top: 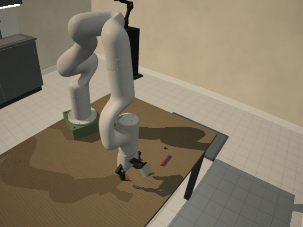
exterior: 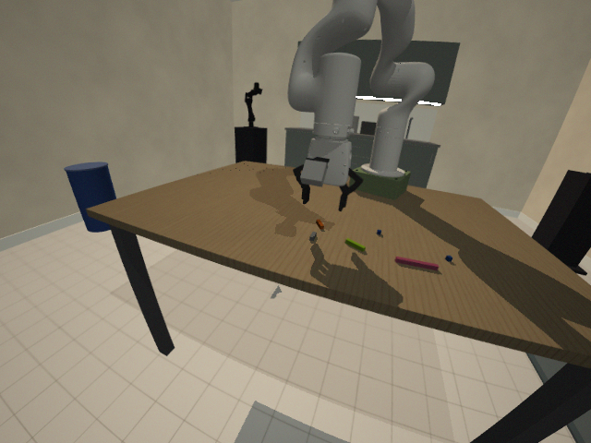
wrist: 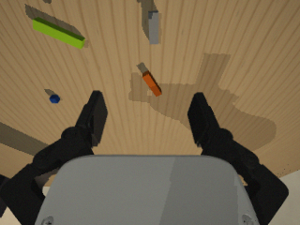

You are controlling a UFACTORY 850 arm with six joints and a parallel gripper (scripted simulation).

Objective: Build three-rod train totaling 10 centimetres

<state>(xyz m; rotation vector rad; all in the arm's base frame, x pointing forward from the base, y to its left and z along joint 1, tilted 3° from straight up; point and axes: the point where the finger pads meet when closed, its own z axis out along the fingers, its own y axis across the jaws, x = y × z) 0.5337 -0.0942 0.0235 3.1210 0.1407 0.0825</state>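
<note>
My gripper (exterior: 323, 205) (wrist: 148, 102) is open and empty, above the table. An orange rod (top: 126, 179) (exterior: 319, 223) (wrist: 153, 84) lies slantwise below and ahead of the fingers. A grey rod (top: 135, 186) (exterior: 313, 235) (wrist: 154, 29) lies apart from it, turned differently. A lime rod (top: 150, 172) (exterior: 355, 245) (wrist: 58, 34) lies apart, partly hidden by the arm in the top view. A long pink rod (top: 165, 160) (exterior: 416, 263) lies farther off. One blue rod (top: 139, 159) (exterior: 379, 232) (wrist: 54, 98) lies near the lime rod, another blue rod (top: 164, 147) (exterior: 448, 258) near the pink rod. No rods touch.
The wooden table (top: 97, 210) (exterior: 190, 229) carries the arm's green base (top: 85, 130) (exterior: 389, 185) at its back. The table's front edge runs beyond the lime and pink rods. Dark arm shadows cross the table. A blue bin (exterior: 92, 197) stands on the floor beside it.
</note>
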